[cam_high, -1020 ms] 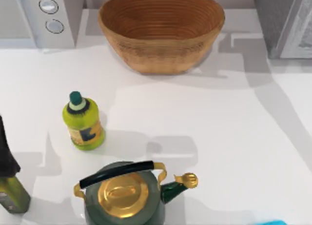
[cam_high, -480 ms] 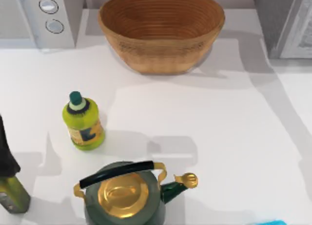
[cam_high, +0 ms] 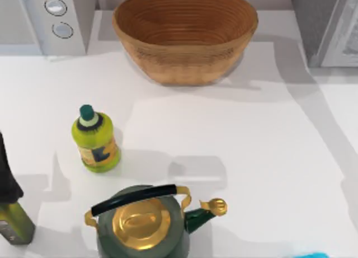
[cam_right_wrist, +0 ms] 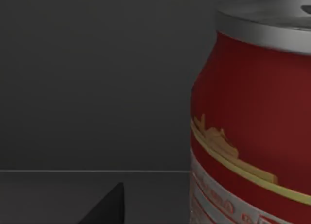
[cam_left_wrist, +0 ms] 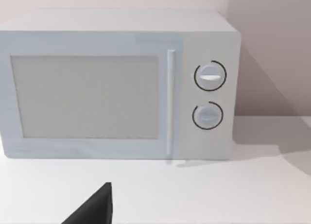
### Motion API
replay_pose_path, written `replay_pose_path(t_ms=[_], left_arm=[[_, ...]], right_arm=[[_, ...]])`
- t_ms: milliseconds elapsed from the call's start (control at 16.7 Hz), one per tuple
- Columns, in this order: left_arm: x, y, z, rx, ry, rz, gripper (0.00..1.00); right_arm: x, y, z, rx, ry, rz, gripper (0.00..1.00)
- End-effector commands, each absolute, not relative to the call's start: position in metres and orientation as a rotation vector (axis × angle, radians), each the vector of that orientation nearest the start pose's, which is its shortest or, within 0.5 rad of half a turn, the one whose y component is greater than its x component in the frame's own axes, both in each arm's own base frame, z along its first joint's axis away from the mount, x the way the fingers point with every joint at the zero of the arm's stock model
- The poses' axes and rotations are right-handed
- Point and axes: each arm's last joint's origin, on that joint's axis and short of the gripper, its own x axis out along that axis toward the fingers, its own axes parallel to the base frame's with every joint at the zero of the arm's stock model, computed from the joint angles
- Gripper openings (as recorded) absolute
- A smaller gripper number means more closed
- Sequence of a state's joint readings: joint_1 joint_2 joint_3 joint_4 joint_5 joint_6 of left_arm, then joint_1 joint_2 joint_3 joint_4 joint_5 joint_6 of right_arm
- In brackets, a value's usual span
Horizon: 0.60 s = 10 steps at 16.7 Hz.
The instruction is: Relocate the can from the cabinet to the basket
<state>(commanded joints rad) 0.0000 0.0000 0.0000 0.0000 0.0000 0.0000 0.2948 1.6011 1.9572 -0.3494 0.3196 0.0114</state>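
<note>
Our right end effector (cam_right_wrist: 109, 207) sits just beside the upright can (cam_right_wrist: 252, 117) inside the dark cabinet (cam_right_wrist: 97, 78); we cannot tell its grip. Our left arm faces the microwave (cam_left_wrist: 116, 83).

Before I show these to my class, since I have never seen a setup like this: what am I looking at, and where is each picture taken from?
This is a simulated two-armed AgileX robot at a white table. One picture looks down from above; the other two come from cameras on the arms' wrists.

From above you see a large round woven wicker basket at the back, a white appliance with two round knobs at the back left, and a grey boxy cabinet at the back right. Nearer stand a yellow-green bottle with a dark green cap and a dark green kettle with a gold lid.

The left wrist camera faces the white appliance. The right wrist camera looks into a dark grey space, close to a small red can with a silver top. Nothing is seen to be held.
</note>
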Motion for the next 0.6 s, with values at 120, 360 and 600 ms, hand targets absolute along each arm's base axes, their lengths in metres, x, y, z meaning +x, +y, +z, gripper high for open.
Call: replay_pose_path(t_ms=[120,360,600], left_arm=[[0.1057,-0.0012,0.16,0.0,0.0,0.0,1.0],[0.1057,-0.0012,0.16,0.0,0.0,0.0,1.0],[0.1057,-0.0012,0.16,0.0,0.0,0.0,1.0]], right_arm=[[0.3262,0.0959,0.5066,-0.002,-0.011,-0.008,0.62],[0.3262,0.0959,0.5066,-0.002,-0.011,-0.008,0.32],[0.3262,0.0959,0.5066,-0.002,-0.011,-0.008,0.02]])
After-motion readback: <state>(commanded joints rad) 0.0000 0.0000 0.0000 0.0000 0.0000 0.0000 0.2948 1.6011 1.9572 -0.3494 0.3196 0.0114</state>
